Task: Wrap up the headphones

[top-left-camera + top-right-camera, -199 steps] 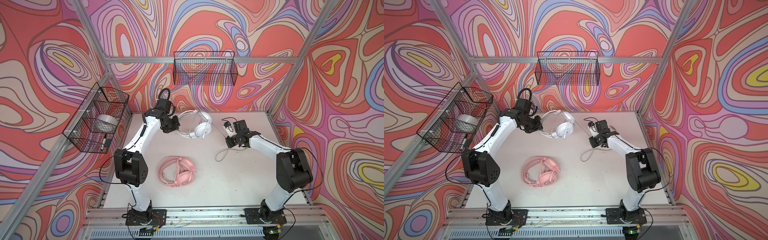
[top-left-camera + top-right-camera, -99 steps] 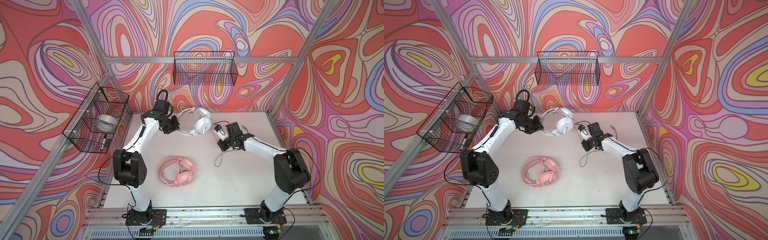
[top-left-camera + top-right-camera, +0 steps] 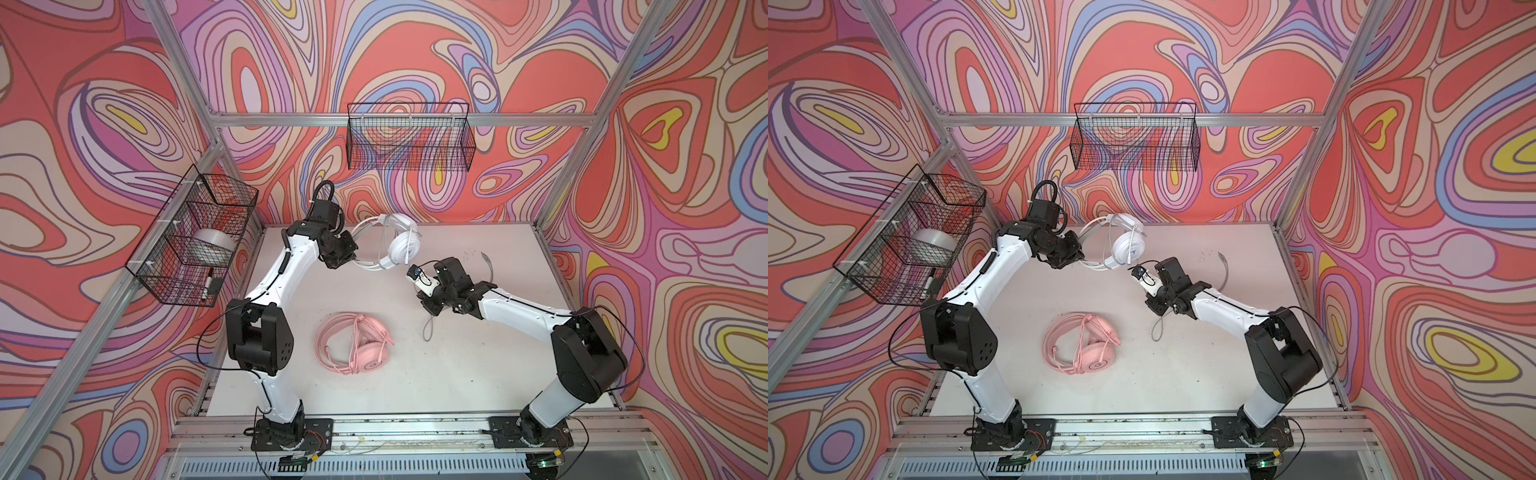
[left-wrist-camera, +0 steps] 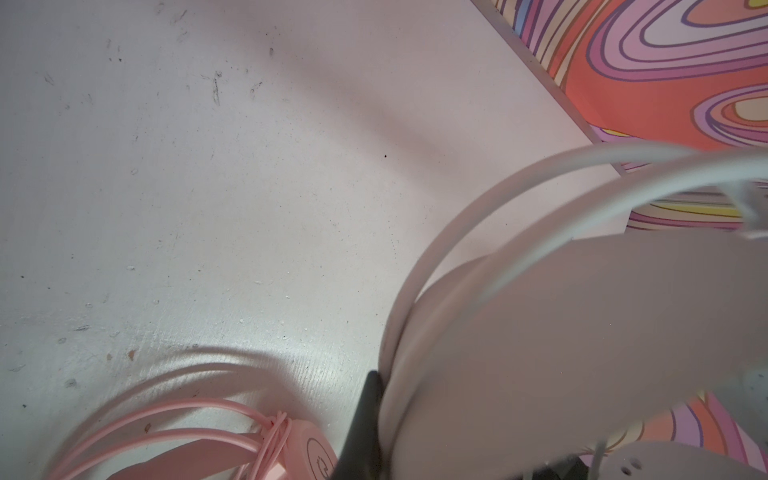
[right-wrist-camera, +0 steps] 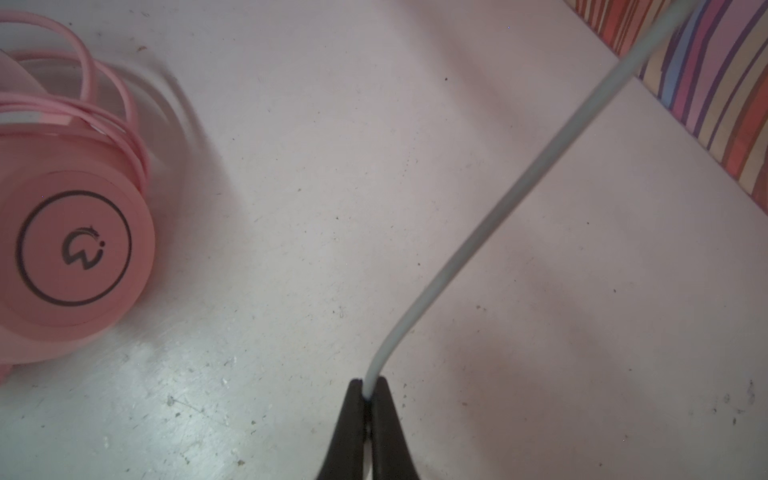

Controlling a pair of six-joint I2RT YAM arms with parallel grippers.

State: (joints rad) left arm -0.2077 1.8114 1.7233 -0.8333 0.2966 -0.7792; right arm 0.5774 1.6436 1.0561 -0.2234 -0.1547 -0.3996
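Left claw [image 3: 349, 258] is pinching the headband of the white headphones [image 3: 401, 249], holding them near the middle of the table's [image 3: 478, 374] back edge. The earcups are hanging just right of the claw; can't tell if they're touching the surface. Right claw [image 5: 368, 392] is squeezing the grey-white cable [image 5: 498, 208], sitting right of the white earcups and further toward the front edge, apart from them. Pink headphones [image 3: 353, 345] are lying flat on the table's front left part, own cable wound round them, well clear of both claws.

Right wrist view is showing the jaws pressed together on the cable, which both top views are hiding. Left wrist view is showing only one dark finger [image 4: 365, 415] against the band. Top views are showing a slack loop [image 3: 428, 328] trailing from the right claw toward the front edge.

White set's long axis is running along the back edge, band toward the left edge, cups toward the right. Pink set's band is pointing back left, logo cup facing up at front right.
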